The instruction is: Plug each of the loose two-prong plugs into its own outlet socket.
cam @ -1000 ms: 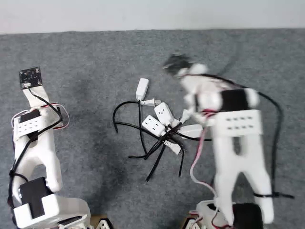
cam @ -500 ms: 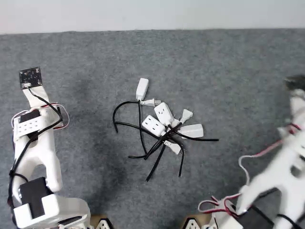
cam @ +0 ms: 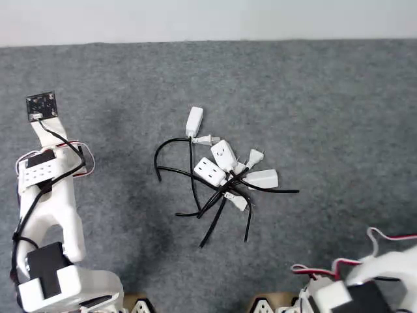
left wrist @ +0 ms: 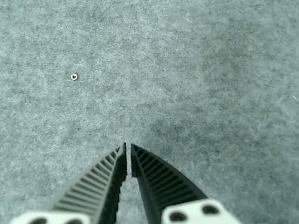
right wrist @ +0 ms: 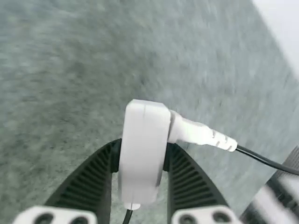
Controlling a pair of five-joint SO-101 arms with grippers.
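White socket block point(right wrist: 142, 126), black cord point(right wrist: 261, 158) trailing, clamped tight in right gripper point(right wrist: 143, 145) above grey carpet point(cam: 326, 98), near right. Best approach, likely: plug already in, block set down on carpet before letting go. Four more socket blocks point(cam: 223, 154) in and by cord tangle point(cam: 221, 194) mid-carpet, slots seemingly unfilled. Left gripper point(left wrist: 127, 147) closed, empty, at left.

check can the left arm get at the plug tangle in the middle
Probably yes: only open carpet lies between the shut left gripper and the tangle, though its reach that far is uncertain.
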